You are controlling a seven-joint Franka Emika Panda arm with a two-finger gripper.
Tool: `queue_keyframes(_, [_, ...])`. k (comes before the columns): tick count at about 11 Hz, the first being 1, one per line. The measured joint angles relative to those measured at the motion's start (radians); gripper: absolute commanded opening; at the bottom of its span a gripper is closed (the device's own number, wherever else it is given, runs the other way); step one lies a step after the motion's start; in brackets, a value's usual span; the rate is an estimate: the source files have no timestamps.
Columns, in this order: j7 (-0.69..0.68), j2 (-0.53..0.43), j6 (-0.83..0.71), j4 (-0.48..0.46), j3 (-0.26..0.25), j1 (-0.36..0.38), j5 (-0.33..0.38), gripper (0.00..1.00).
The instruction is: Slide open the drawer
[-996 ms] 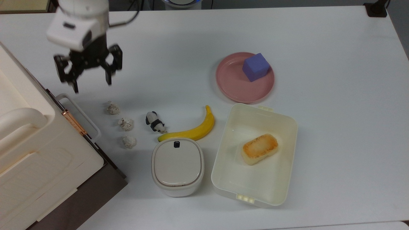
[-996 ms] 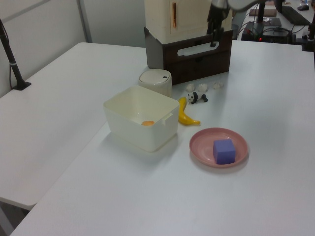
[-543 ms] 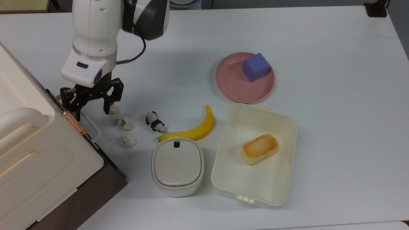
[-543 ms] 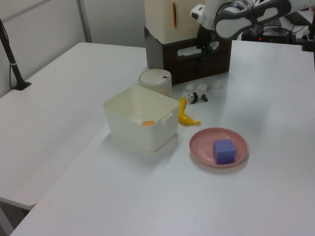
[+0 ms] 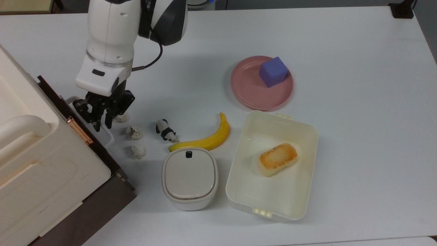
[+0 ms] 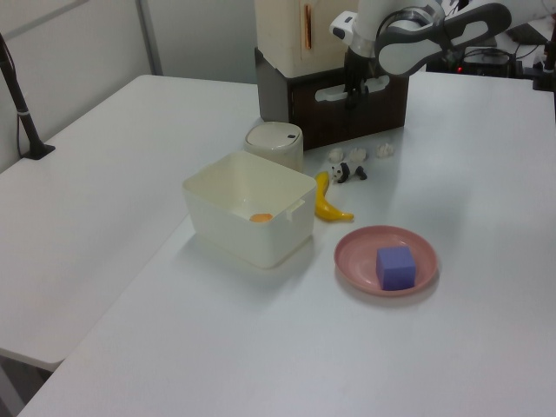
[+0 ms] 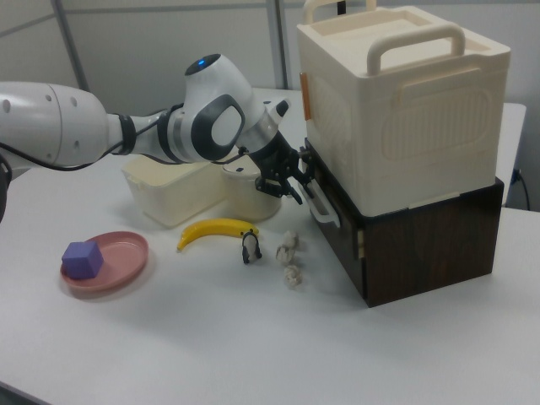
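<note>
Gripper (image 5: 102, 119) is closing on the white handle (image 5: 102, 131) of the drawer (image 7: 337, 221), which is sitting under the cream cabinet (image 7: 405, 101) at the top view's left. Grasp step is finishing; next move is calling for a straight pull outward, toward the crumpled lumps (image 5: 134, 132).

A robotics lab: a white Franka arm (image 7: 126, 135) works over a wide white bench (image 5: 358, 136) set with toy props, a plastic banana (image 5: 205, 140) and a panda figurine (image 5: 165, 130), with cabled electronics (image 6: 473, 48) behind.
</note>
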Motion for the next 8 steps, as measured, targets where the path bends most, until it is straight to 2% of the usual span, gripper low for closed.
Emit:
queue_keyframes(4, [-0.004,-0.096,-0.266,-0.014,0.001,0.079,0.0,0.26])
queue_keyframes(6, [-0.004,-0.143,-0.348,-0.041,0.016,0.117,0.0,0.27])
queue_keyframes(7, [-0.004,-0.157,-0.377,-0.048,0.027,0.123,0.0,0.3])
queue_keyframes(8, [-0.004,-0.168,-0.409,-0.049,0.036,0.126,0.0,0.45])
